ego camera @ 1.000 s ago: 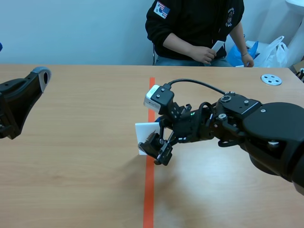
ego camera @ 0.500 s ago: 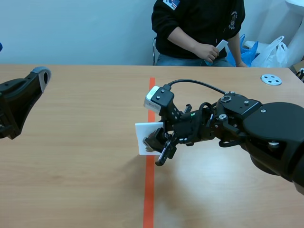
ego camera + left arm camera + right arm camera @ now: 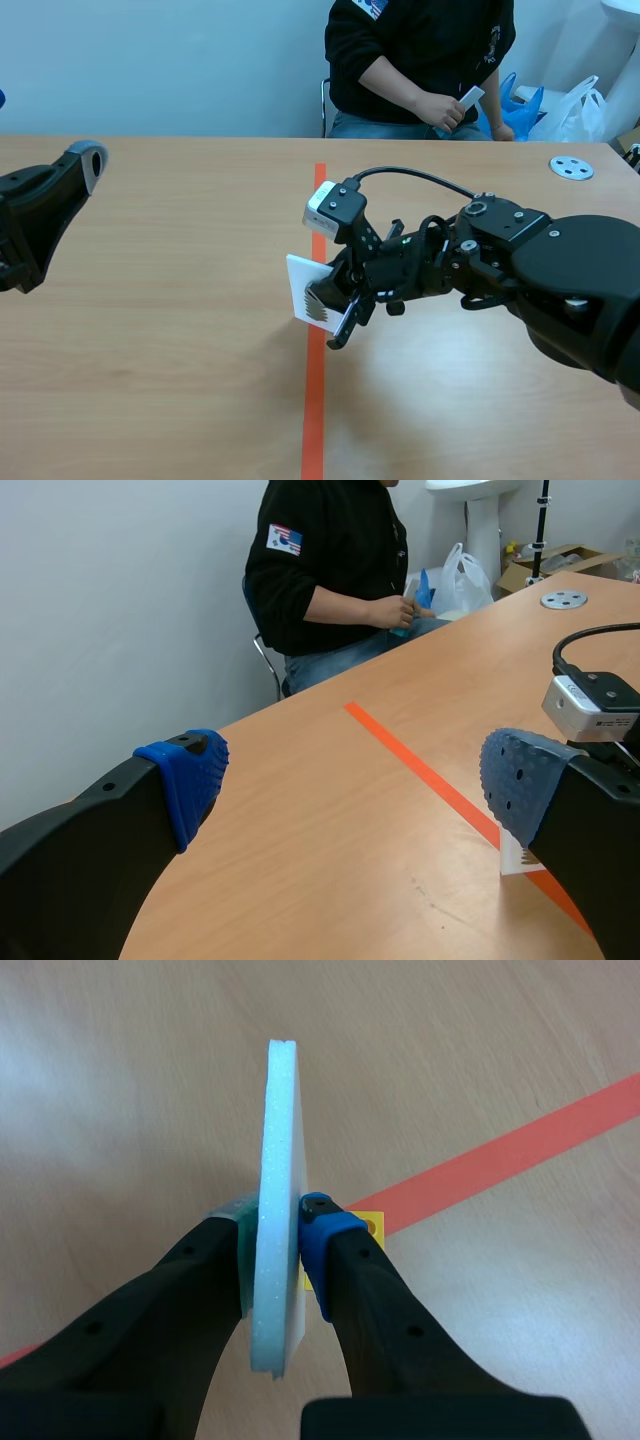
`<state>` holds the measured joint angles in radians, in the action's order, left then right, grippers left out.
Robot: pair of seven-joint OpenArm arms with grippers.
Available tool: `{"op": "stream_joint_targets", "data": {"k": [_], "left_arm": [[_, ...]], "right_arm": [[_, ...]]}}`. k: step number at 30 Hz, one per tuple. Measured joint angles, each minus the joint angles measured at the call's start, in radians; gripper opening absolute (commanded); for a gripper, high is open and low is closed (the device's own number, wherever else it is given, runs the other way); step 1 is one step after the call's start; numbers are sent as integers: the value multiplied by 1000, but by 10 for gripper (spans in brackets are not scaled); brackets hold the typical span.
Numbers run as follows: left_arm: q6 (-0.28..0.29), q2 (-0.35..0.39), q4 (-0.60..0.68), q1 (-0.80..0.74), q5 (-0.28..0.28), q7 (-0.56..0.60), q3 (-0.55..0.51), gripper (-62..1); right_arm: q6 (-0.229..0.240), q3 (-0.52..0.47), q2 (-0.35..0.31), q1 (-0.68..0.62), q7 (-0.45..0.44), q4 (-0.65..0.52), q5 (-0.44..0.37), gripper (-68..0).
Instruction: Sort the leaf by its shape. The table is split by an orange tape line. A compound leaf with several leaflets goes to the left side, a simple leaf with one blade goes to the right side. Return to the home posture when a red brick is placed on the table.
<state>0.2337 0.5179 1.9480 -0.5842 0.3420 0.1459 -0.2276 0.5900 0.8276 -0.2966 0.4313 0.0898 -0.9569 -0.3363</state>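
A white foam card [image 3: 303, 285] with a dark toothed leaf print [image 3: 320, 301] stands tilted on edge at the orange tape line [image 3: 315, 400]. My right gripper [image 3: 341, 303] is shut on it. In the right wrist view the card [image 3: 279, 1130] is seen edge-on, pressed between the two pads of the right gripper [image 3: 277, 1226], above the tape line [image 3: 500, 1158]. My left gripper [image 3: 350, 775] is open and holds nothing, well back on the left side. From there the card's corner [image 3: 515, 858] shows behind its right finger. The left arm [image 3: 40, 215] sits at the table's left edge.
A person sits across the table, holding a small white card [image 3: 466, 100] in their hands. A grey disc [image 3: 571, 167] lies at the far right of the table. Plastic bags [image 3: 570, 105] stand behind the table at the right. A yellow tag [image 3: 372, 1225] shows behind the right pad.
The right gripper's fingers have closed on the card. The card has tipped up from the table so its leaf print now shows.
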Motion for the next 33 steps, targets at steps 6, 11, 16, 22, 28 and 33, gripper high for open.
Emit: {"op": "stream_joint_targets", "data": {"k": [6,11,16,22,28,33], "left_arm": [[0,0,0,0,0,0,0,-67],[0,0,0,0,0,0,0,-67],[0,0,0,0,0,0,0,-67],[0,0,0,0,0,0,0,-67],[0,0,0,0,0,0,0,-67],[0,0,0,0,0,0,0,-67]], "right_arm": [[-52,-9,0,0,1,0,1,-642],[-87,-174,3,-5,21,0,30,-637],[-119,-414,-6,-5,42,0,30,-637],[-135,-598,-68,-11,68,0,29,-638],[-168,-705,-176,-87,66,0,-34,-638],[-188,-747,-240,-172,21,0,-53,-637]]}}
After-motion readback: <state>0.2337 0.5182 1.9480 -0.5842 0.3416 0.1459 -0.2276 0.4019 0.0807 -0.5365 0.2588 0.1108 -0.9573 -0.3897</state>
